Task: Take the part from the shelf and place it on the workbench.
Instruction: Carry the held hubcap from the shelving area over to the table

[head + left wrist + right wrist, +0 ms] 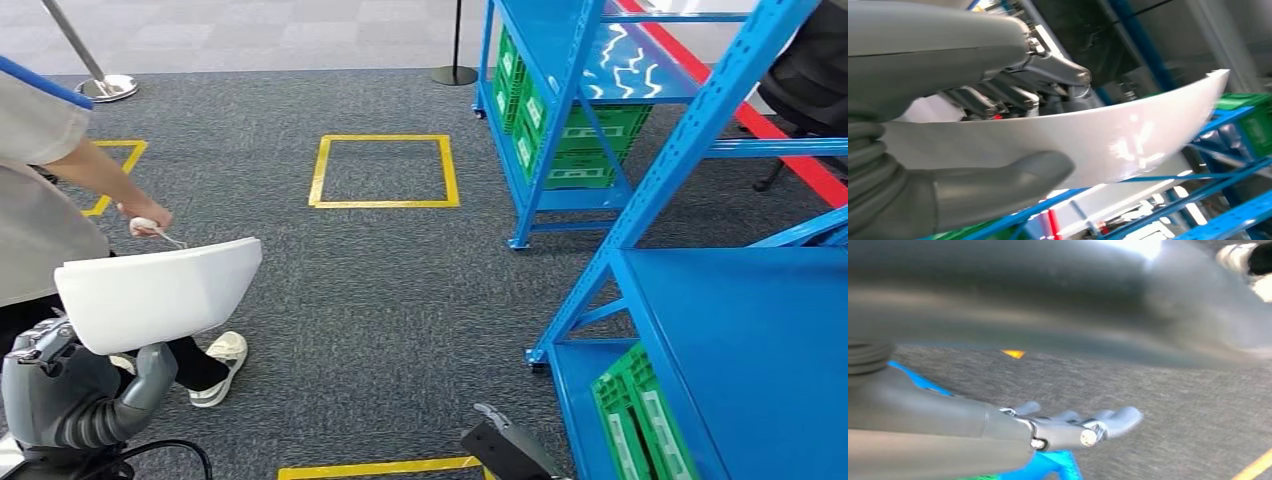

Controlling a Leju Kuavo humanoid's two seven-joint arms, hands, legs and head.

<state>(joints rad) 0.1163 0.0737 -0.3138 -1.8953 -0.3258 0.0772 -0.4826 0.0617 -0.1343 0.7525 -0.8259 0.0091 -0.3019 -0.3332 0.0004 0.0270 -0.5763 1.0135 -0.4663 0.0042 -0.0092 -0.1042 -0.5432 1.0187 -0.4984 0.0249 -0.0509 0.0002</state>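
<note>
The white curved part (160, 292), seemingly a light, stiff, glossy and slippery shell, rides near-left clamped at its lower edge by the left hand (1013, 135), thumb under and fingers over, while the right hand (1073, 427) hangs empty, fingers extended.

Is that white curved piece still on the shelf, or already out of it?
Out. The left hand grips the white curved part, thumb beneath and fingers on top, carrying it over the carpet, apart from the blue shelves.

One white part (160, 293), one person (40, 190), two blue shelves (560, 110), three yellow floor squares (384, 171), two stanchions (100, 80), three green crates (575, 140).
</note>
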